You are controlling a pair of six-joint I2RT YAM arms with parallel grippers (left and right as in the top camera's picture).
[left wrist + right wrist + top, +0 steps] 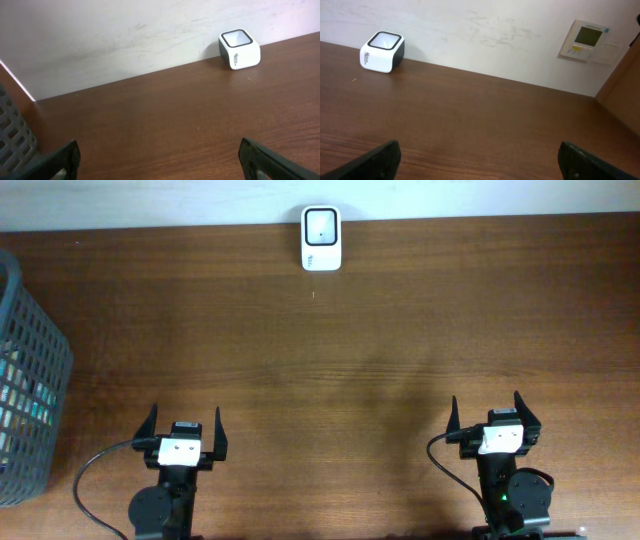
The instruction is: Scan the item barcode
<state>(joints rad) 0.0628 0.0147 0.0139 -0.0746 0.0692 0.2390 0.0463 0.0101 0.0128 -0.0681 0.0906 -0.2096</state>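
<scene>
Right wrist view: scanner far left by the wall, fingers spread wide
White scanner [382, 52] with a dark-framed top window sat upright on the brown table [485, 115], close to the pale scuffed wall [470, 40]; lettering on its near face was too small to read. Right gripper [479, 150] was low in frame, its two dark fingers [377, 161] at the bottom corners, bare wood between them. Wall panel [590, 41] with a greenish display was mounted upper right; a brown wooden board [622, 95] stood along the right edge
</scene>
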